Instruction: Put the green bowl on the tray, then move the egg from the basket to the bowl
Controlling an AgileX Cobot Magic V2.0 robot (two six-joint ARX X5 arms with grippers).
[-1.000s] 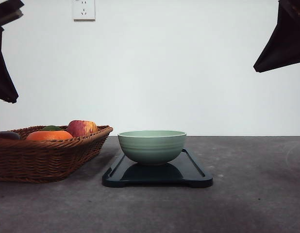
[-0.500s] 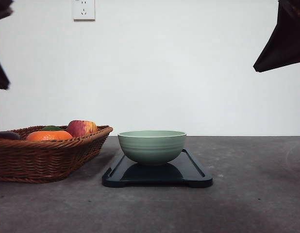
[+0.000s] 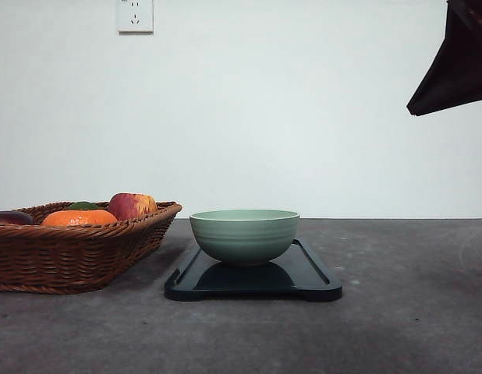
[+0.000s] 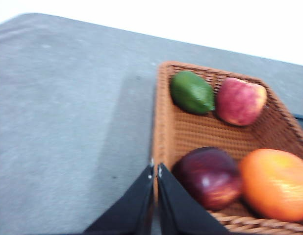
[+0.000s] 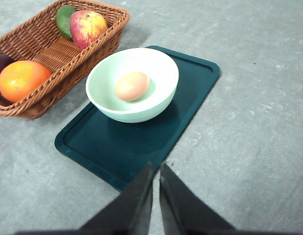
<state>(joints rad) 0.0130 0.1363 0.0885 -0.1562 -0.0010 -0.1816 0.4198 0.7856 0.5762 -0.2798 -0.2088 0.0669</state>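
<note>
On the tray (image 5: 141, 147), the green bowl (image 5: 134, 105) holds the egg (image 5: 132, 85); both pincers are closed, empty.

My front view is bright and evenly lit, sharp throughout; the white wall (image 3: 303, 117) is nearly blown out, and the green bowl (image 3: 244, 234) casts a soft reflection on the glossy tray (image 3: 311, 280). My left wrist view is smeared with blur, the basket (image 4: 164, 127) weave soft, its upper right washed white. My right wrist view is crisp, with a soft shadow under the bowl toward the frame's lower right.
</note>
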